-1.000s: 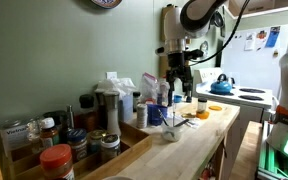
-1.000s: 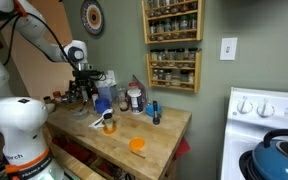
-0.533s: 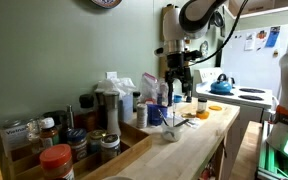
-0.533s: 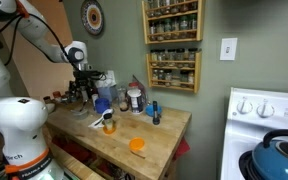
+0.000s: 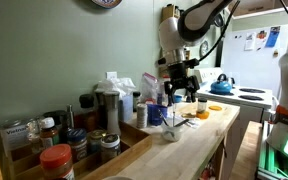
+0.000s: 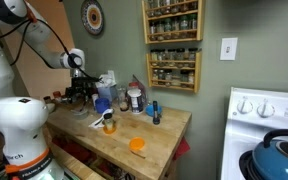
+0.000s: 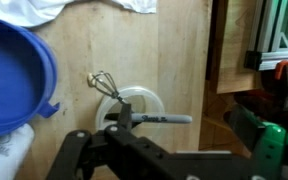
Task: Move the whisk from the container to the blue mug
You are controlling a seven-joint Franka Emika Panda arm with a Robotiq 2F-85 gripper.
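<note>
The whisk (image 7: 104,82) stands in a clear glass container (image 7: 142,100) on the wooden counter, beside a black marker (image 7: 162,118). In an exterior view the glass (image 6: 108,121) stands near the counter's front. My gripper (image 7: 159,150) hangs above the glass with its dark fingers spread, open and empty. It also shows in both exterior views (image 5: 182,88) (image 6: 81,90), above the counter. The dark blue mug (image 6: 153,108) stands just beside the glass, close to the gripper; it also shows in the exterior view (image 5: 202,104).
Bottles and jars (image 5: 109,105) crowd the wall side of the counter. An orange lid (image 6: 137,145) lies on the counter. A blue kettle (image 5: 221,86) sits on the stove. A spice rack (image 6: 172,45) hangs on the wall.
The arm has shifted and the wrist has turned, bringing the gripper a little lower over the glass. The whisk and the mug have not moved.
</note>
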